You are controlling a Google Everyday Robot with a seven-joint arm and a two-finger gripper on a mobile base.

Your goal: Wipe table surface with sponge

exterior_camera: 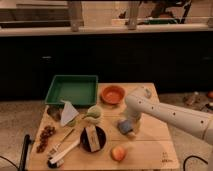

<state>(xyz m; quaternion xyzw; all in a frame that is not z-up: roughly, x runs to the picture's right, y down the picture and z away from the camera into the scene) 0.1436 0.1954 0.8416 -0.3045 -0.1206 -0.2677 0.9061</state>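
Observation:
The table surface (150, 145) is a light tan wooden top with plank seams and a small dark logo near its front right corner. The blue-grey sponge (125, 126) lies on it right of the middle. My white arm comes in from the right and bends down over the sponge. My gripper (131, 125) is at the sponge, mostly hidden behind the arm's wrist.
A green tray (72, 90) sits at the back left, an orange bowl (112, 94) beside it. An orange fruit (118, 153) lies in front of the sponge. A tan block on a black plate (92, 138), a green cup (93, 113), a white brush (62, 154) and dark berries (46, 136) fill the left.

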